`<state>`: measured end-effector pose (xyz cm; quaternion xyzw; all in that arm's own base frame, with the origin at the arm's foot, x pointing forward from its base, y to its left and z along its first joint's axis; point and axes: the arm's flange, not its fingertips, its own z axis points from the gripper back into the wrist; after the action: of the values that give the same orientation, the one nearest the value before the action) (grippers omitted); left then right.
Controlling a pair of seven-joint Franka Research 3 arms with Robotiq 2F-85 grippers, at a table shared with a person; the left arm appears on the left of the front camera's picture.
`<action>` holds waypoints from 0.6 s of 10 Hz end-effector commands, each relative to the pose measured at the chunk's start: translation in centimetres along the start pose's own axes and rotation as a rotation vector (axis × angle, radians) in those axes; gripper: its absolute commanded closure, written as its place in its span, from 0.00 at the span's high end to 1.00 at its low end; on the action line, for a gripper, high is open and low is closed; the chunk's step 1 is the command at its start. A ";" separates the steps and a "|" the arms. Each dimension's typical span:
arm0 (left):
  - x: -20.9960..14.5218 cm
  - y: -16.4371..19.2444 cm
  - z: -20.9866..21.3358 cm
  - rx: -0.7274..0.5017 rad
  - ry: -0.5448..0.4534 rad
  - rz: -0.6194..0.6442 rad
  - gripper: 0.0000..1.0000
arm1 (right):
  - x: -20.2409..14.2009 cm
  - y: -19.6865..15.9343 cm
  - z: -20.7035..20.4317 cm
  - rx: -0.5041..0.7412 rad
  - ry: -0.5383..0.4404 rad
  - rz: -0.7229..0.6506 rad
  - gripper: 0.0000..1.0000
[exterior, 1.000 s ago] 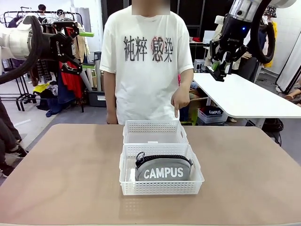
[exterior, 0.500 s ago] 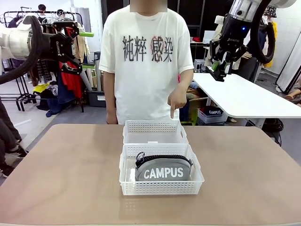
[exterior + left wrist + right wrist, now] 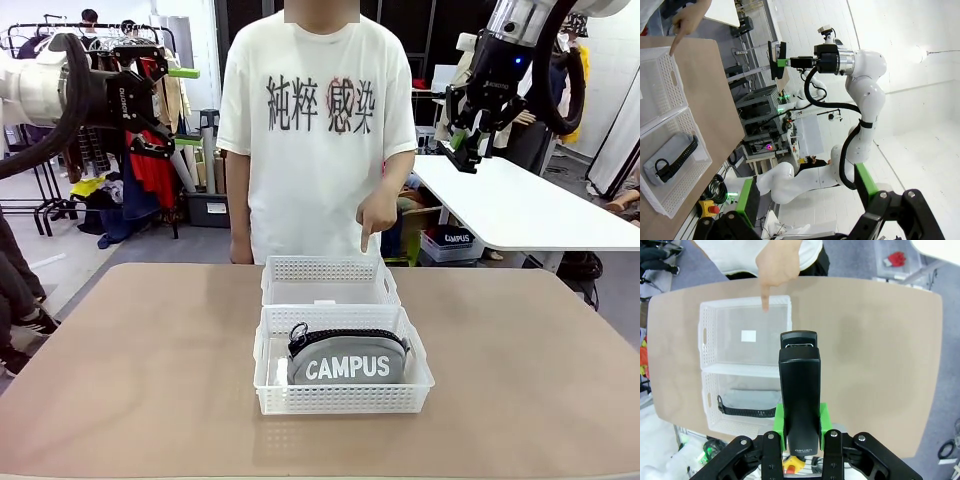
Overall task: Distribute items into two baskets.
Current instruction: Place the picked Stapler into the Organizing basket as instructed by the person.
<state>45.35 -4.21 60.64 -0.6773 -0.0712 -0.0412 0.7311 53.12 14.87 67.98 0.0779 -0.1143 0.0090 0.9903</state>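
Right tool (image 3: 466, 138): raised high over the desk's far right side, well clear of everything on it. Its green pads are pinched on a black stapler (image 3: 799, 390); the stapler's length runs out past the fingertips. In the right wrist view the stapler lies over the seam between the two baskets far below.

Left tool (image 3: 190, 106): up at the left, level with the person's chest, fingers spread wide, nothing between them.

Desk (image 3: 130, 360): two white lattice baskets sit at its middle, long sides touching, one behind the other.

Near basket (image 3: 340, 402): holds the grey pouch (image 3: 348, 362), "CAMPUS" lettering facing the robot, black zipper along the top edge.

Far basket (image 3: 330, 270): a small white label shows on its floor.

Person stands at the far edge. One hand (image 3: 378, 214) hangs above the far basket's right end, index finger pointing down into it.
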 end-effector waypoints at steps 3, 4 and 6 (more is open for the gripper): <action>0.0 -0.3 0.0 -0.016 -0.004 0.006 1.00 | 0.9 1.2 -1.5 -0.098 0.024 0.281 0.00; 0.0 -0.3 0.0 -0.016 -0.004 0.006 1.00 | 1.8 1.9 -2.2 -0.128 0.038 0.384 0.00; 0.0 -0.3 0.0 -0.016 -0.004 0.006 1.00 | 2.7 4.7 -4.0 -0.177 0.030 0.530 0.00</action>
<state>45.35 -4.22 60.65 -0.6772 -0.0713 -0.0413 0.7311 55.28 19.29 64.27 -0.0230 -0.0968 0.2212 0.9701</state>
